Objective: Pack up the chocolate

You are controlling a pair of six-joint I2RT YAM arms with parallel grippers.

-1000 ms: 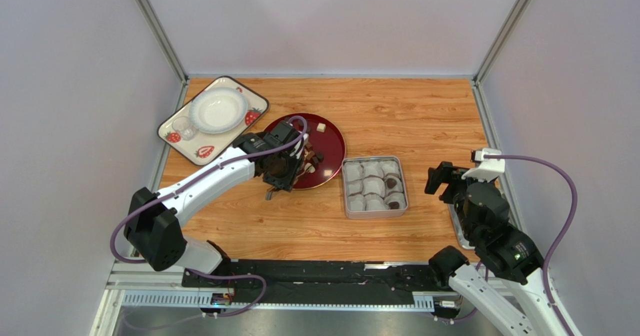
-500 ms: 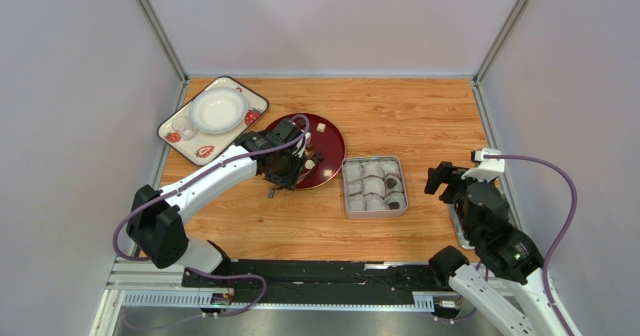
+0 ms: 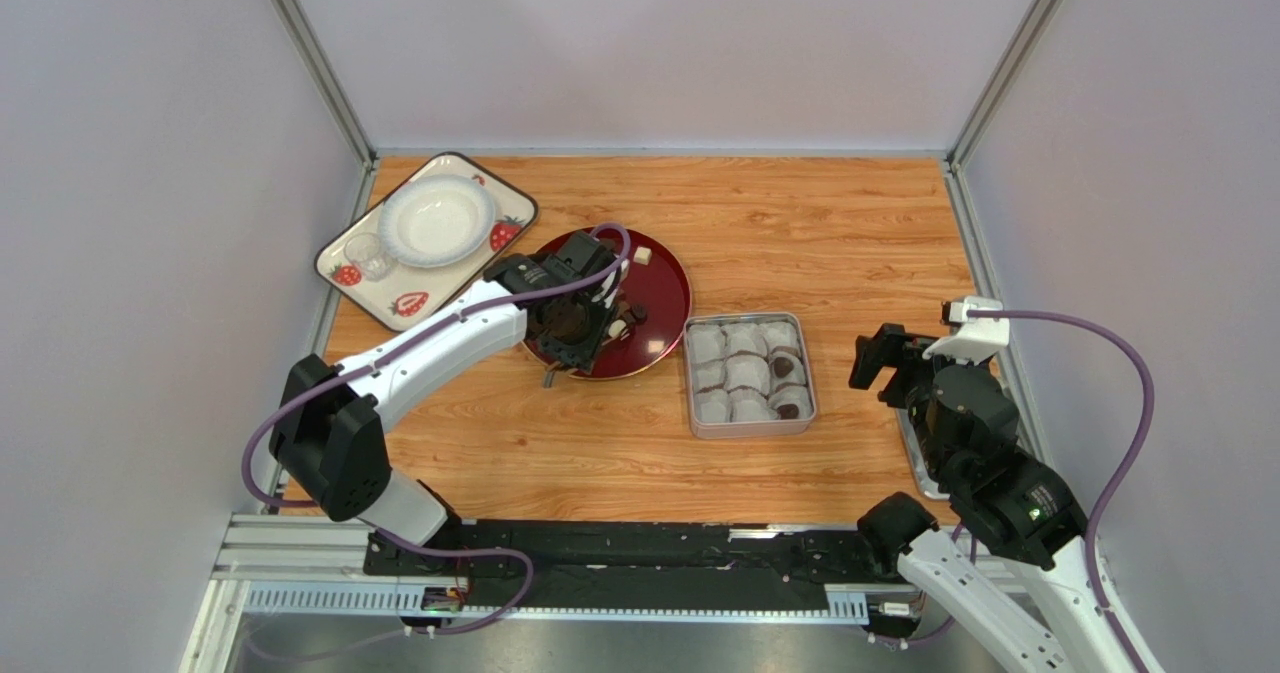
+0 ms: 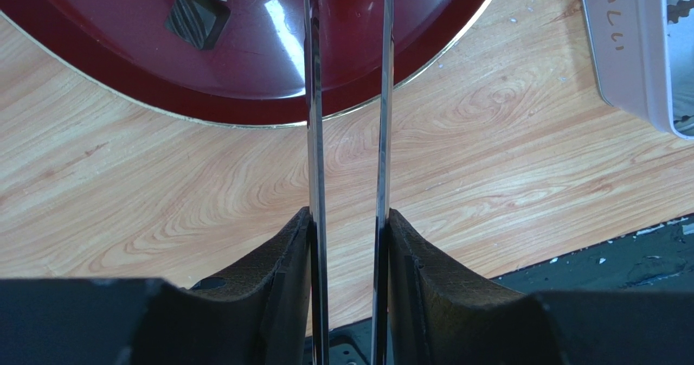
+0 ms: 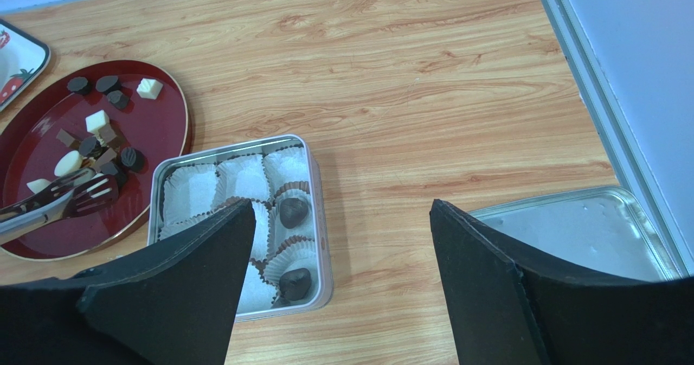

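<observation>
Chocolate pieces (image 5: 96, 121), dark and cream, lie on the red plate (image 3: 661, 276). Two dark chocolates (image 5: 293, 210) sit in white paper cups in the grey tin (image 3: 751, 430). My left gripper (image 3: 564, 336) is shut on metal tongs (image 5: 73, 198), whose forked tips rest low over the plate's near side beside dark pieces. In the left wrist view the gripper (image 4: 348, 218) grips the tong blades (image 4: 314, 96), which reach over the plate rim (image 4: 244, 121), with a dark cube (image 4: 198, 19) to their left. My right gripper (image 3: 879, 358) is open and empty, right of the tin.
A strawberry-print tray (image 3: 504, 201) with a white bowl (image 3: 433, 220) and a small glass stands at the back left. The tin's lid (image 5: 586, 235) lies by the right wall. Grey walls close in the table on three sides.
My left gripper with the tongs has moved a little away and to the right, further over the red plate. The right arm has not moved.
</observation>
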